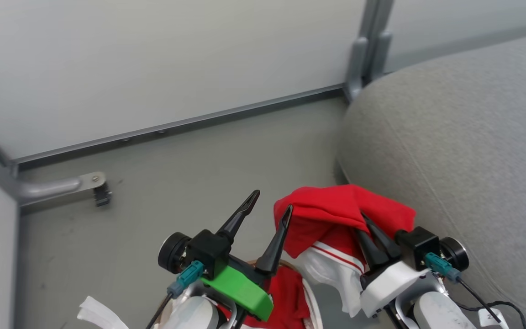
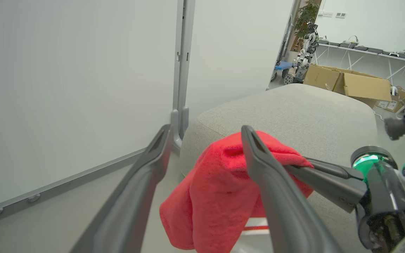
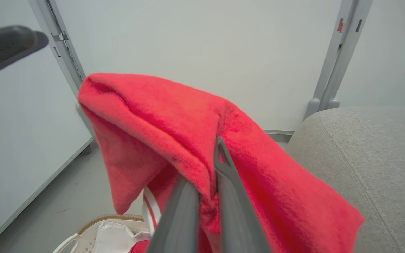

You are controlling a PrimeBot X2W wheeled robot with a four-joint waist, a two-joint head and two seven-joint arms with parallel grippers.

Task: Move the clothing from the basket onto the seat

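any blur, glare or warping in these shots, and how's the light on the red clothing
Head view: even, soft light, the clothing sharp, no glare. Left wrist view: the left gripper is blurred close to the lens, the clothing behind it sharper. Right wrist view: the right gripper smears at the bottom edge, while the fabric's nap is crisp.

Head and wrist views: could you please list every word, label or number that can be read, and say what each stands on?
Nothing reads in full.
"2": what looks like the first mark on the white tag on the black cable; the rest is blurred.
Stickers on the cardboard box: too small to read.
Red clothing: no writing visible.
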